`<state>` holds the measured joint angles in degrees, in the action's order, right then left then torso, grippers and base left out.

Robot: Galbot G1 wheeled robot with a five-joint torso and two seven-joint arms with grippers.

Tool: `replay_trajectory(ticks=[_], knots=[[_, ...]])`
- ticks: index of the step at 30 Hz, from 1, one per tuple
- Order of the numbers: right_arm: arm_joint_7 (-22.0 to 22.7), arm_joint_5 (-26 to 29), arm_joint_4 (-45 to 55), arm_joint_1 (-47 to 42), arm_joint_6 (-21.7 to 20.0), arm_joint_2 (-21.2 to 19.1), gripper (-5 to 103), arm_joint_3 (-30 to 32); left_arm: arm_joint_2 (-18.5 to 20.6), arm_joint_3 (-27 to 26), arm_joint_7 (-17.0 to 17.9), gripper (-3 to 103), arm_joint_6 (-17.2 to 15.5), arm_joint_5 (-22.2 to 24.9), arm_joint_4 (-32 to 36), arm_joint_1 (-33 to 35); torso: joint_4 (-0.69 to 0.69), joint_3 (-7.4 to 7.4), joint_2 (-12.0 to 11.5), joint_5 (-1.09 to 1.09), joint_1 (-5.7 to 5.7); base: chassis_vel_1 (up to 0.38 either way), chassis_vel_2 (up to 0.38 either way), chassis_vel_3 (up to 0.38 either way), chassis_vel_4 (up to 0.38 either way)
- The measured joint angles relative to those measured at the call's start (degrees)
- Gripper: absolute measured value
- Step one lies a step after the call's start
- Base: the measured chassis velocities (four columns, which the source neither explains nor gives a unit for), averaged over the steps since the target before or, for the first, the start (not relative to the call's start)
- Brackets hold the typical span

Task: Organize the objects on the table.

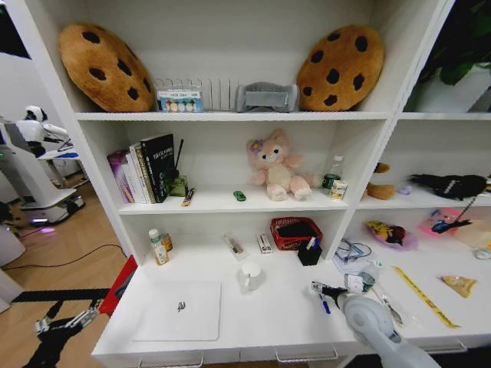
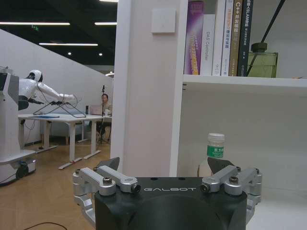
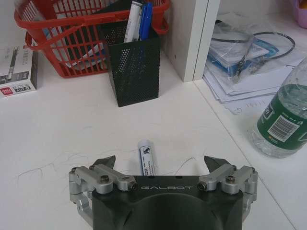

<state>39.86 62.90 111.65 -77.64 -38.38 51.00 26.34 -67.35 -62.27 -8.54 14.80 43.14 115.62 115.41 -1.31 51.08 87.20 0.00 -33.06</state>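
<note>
A marker (image 3: 146,160) with a white label lies on the white table (image 3: 57,139), between the spread fingers of my open right gripper (image 3: 160,163), which hovers low over it. Just beyond stands a black mesh pen holder (image 3: 134,62) with a blue pen (image 3: 145,19) in it. In the head view the right gripper (image 1: 321,290) is at the table's (image 1: 261,322) right of centre. The silver laptop (image 1: 178,309) lies closed at the front left. A small green-labelled bottle (image 1: 157,247) stands at the back left, and my open left gripper (image 2: 164,165) faces that bottle (image 2: 215,152) from off the table's left end.
A red basket (image 1: 295,232) and a small boxed item (image 3: 17,72) sit behind the pen holder. A white mug (image 1: 249,276) stands mid-table. A large water bottle (image 3: 283,120) and bagged cables (image 3: 244,48) lie beyond the shelf upright (image 3: 192,38). My left gripper (image 1: 65,326) is held level beside the desk.
</note>
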Motion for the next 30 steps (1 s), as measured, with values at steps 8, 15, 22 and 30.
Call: replay_trajectory(ticks=[8, 15, 22, 30], knots=[[-0.66, -0.90, -3.48, 2.59, 0.90, 0.18, 97, -2.13, 0.00, 0.00, 0.00, 100, 0.00, 0.00, 0.00, 0.00, 0.00, 0.00, 0.00, 0.00, 0.00, 0.000, 0.000, 0.000, 0.000], [-0.66, -1.76, -4.60, 4.65, 1.25, 0.15, 76, -4.15, 0.00, 0.00, 0.00, 100, 0.00, 0.00, 0.00, 0.00, 0.00, 0.00, 0.00, 0.00, 0.00, 0.000, 0.000, 0.000, 0.000], [0.22, -1.83, -4.87, 5.46, 1.32, 0.40, 48, -5.81, 0.00, 0.00, 0.00, 100, 0.00, 0.00, 0.00, 0.00, 0.00, 0.00, 0.00, -0.01, 0.01, 0.000, 0.000, 0.000, 0.000], [0.58, -1.73, -4.98, 4.92, 1.58, 0.70, 16, -5.30, 0.00, 0.00, 0.00, 100, 0.00, 0.00, 0.00, -0.01, -0.01, -0.01, 0.00, 0.00, 0.02, 0.000, 0.000, 0.000, 0.000]])
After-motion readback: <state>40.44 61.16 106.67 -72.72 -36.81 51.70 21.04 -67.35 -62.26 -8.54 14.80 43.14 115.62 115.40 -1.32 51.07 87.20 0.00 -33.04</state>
